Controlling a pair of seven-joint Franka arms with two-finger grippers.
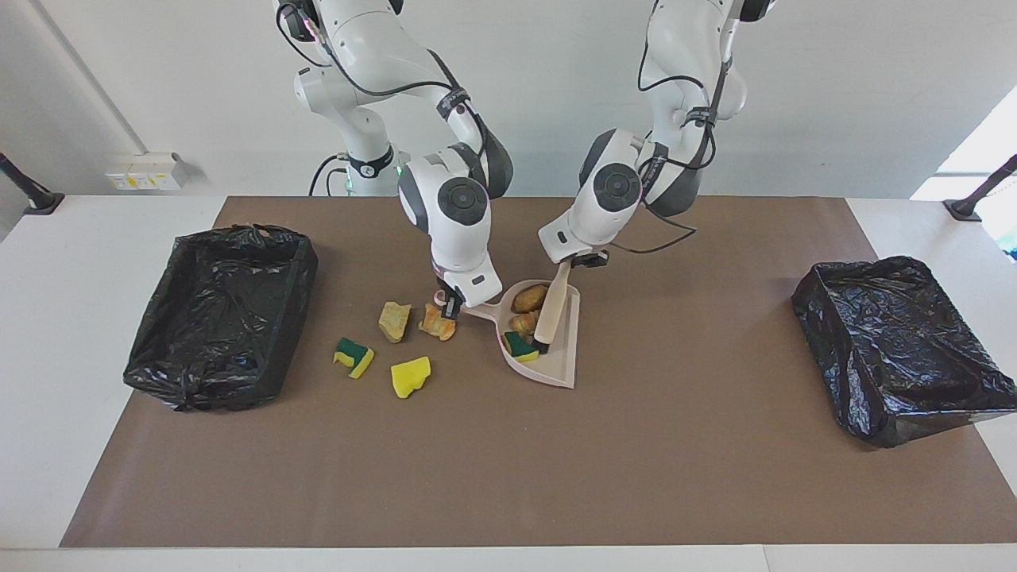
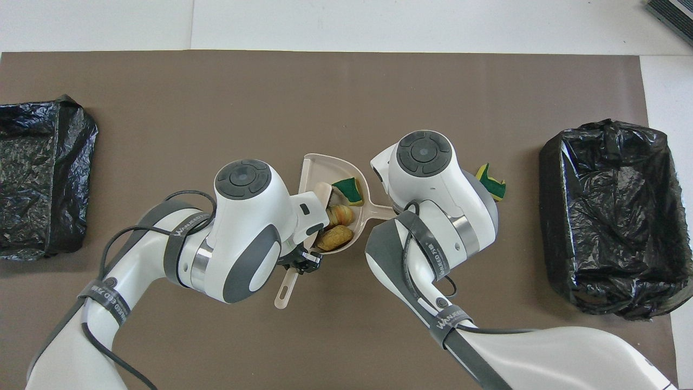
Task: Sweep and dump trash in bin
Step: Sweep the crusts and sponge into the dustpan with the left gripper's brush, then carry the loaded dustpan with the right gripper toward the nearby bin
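A beige dustpan (image 1: 560,357) lies mid-mat and holds two tan bread chunks (image 1: 528,299) and a green-yellow sponge (image 1: 518,346). My right gripper (image 1: 453,306) is shut on the dustpan's handle. My left gripper (image 1: 574,260) is shut on the beige brush (image 1: 552,306), whose head rests in the pan. Loose trash lies beside the pan toward the right arm's end: a tan chunk (image 1: 394,320), an orange chunk (image 1: 437,323), a green-yellow sponge (image 1: 353,357) and a yellow sponge (image 1: 411,376). In the overhead view the pan (image 2: 319,165), the left gripper (image 2: 303,262) and two sponges (image 2: 490,183) show.
A black-lined bin (image 1: 222,314) stands at the right arm's end of the brown mat, also in the overhead view (image 2: 612,216). A second black-lined bin (image 1: 898,349) stands at the left arm's end.
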